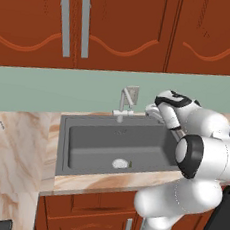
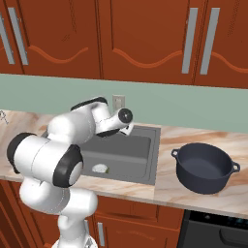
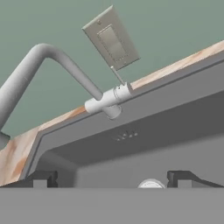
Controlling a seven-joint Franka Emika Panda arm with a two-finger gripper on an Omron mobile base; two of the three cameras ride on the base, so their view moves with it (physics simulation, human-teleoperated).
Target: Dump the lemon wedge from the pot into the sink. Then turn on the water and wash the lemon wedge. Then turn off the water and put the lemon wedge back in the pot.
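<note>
**Wedge in the sink, hand raised toward the faucet**

The lemon wedge is a tiny yellow-green sliver on the floor of the sink, just beside the round pale drain. I judge it is there because the dumping step is done. The pot sits upright and apart on the bench to the right of the basin, looking empty, likely parked for the wedge's return.

From the hand view, I see the faucet close ahead, its curved spout rising left and its short handle stub pointing up, with a wall outlet behind it. No water is running that I can see. I judge I am lining up to turn it on.

My end effector hangs over the basin's back edge with its jaws spread wide. It holds nothing and touches nothing.
</note>
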